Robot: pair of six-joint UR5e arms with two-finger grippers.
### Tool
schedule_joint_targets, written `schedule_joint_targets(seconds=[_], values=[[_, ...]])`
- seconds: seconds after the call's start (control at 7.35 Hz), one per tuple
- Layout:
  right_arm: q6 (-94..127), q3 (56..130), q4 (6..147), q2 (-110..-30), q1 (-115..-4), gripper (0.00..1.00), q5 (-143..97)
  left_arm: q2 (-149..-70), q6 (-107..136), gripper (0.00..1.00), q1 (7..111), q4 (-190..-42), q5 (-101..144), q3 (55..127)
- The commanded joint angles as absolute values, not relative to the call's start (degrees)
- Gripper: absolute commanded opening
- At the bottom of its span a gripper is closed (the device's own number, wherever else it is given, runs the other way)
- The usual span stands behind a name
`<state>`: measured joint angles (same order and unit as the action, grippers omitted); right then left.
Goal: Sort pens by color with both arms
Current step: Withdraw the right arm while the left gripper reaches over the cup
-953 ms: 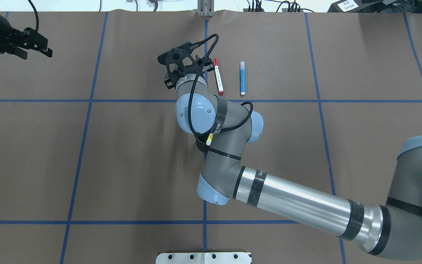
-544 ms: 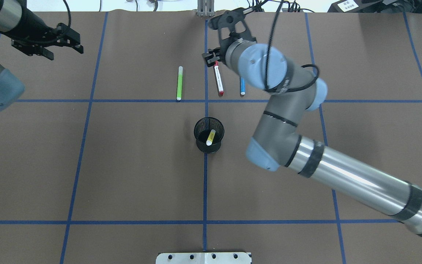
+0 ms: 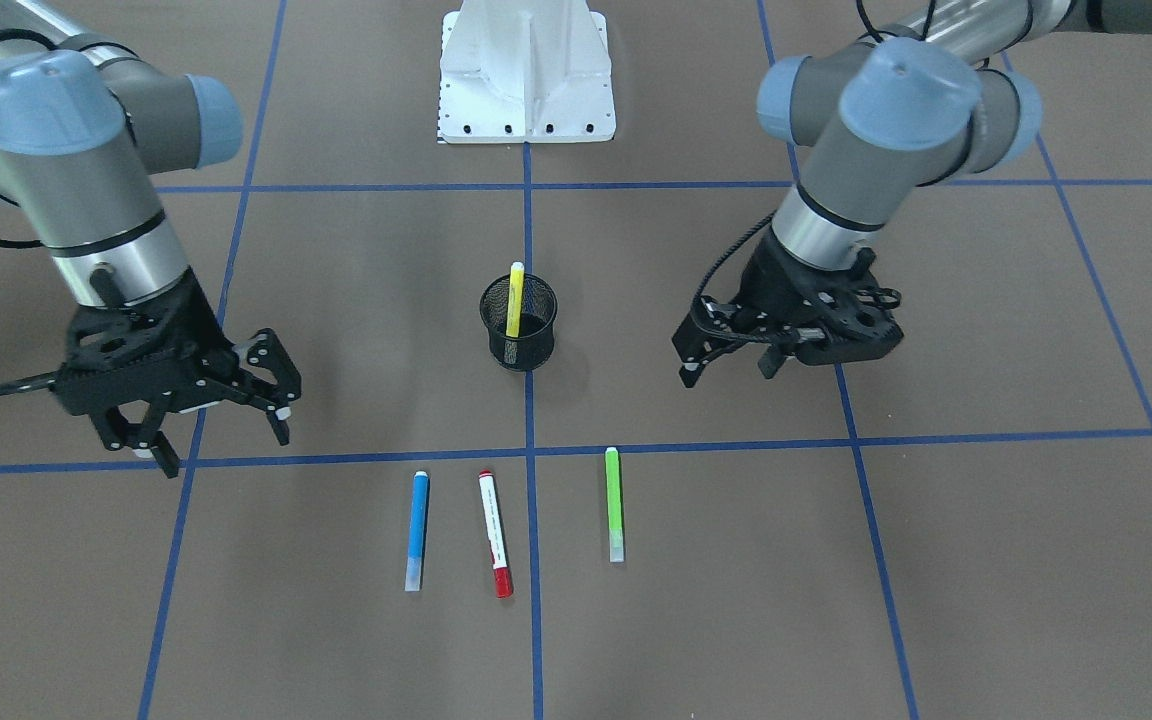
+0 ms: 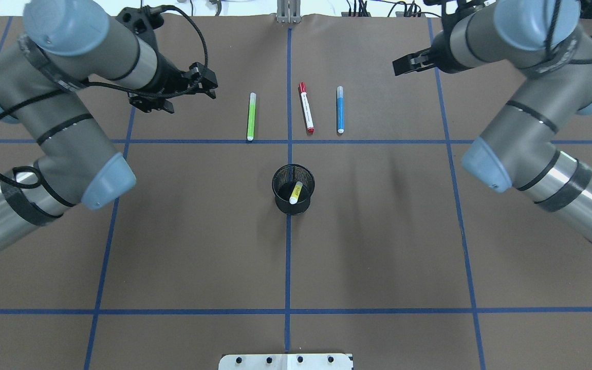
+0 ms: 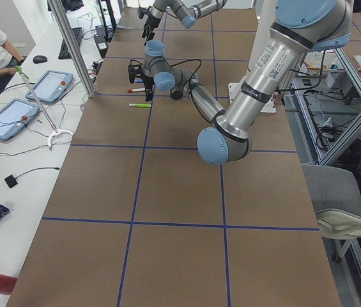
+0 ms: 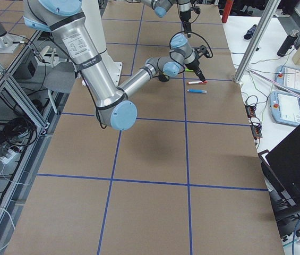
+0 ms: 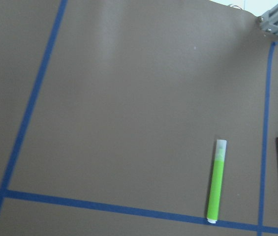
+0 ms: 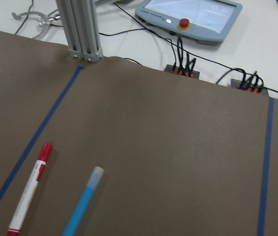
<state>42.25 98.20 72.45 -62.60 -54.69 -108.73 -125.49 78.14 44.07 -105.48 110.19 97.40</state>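
Right fingers (image 3: 283, 412) spread wide, empty, above tabletop (image 4: 183, 231); left fingers (image 3: 691, 358) also parted, holding nothing. Black mesh cup (image 4: 281, 204) at centre, yellow pen (image 4: 295, 191) leaning inside. Beyond it, flat, roughly parallel, not touching: green pen (image 4: 250, 116), red-capped pen (image 4: 306, 108), blue pen (image 4: 340, 109)

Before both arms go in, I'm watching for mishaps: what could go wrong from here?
The red pen and blue pen lie close together; the open right gripper reaching for one could knock the other. The yellow pen leans in the mesh cup, so a passing arm might tip it.
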Motion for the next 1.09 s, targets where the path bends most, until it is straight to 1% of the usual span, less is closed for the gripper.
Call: schedule_joint_targets(seconds=[0.0,0.14,0.27,0.41,0.54,0.68,0.82,0.95], values=[[42.28,99.31,78.99,-65.55,-60.20,0.98,-116.71,-129.70,80.24,0.99,33.80,-94.65,97.36,102.98],[43.93,100.36,78.93,-68.00,-60.12,0.98,-116.37,-131.90,80.24,0.99,30.53,-89.44,93.29,104.75],[50.65,100.37,78.32,-68.46,-60.29,0.98,-115.76,-132.71,80.94,0.99,26.06,-88.60,87.25,104.94],[52.80,100.37,78.31,-68.47,-60.38,0.98,-114.19,-133.41,82.17,0.99,20.97,-88.42,79.97,104.42],[52.04,99.76,78.31,-69.34,-60.38,0.98,-114.17,-133.50,82.18,0.99,20.48,-88.42,79.20,104.33],[47.68,98.45,78.40,-70.30,-61.16,0.98,-114.78,-135.16,82.18,0.99,19.87,-88.68,79.19,101.98],[45.03,98.18,78.75,-70.66,-61.35,0.98,-115.31,-138.40,82.18,0.94,19.78,-88.94,79.10,97.60],[42.56,96.96,78.49,-70.84,-62.13,0.98,-120.27,-140.34,82.26,0.85,19.78,-89.12,79.10,94.69]])
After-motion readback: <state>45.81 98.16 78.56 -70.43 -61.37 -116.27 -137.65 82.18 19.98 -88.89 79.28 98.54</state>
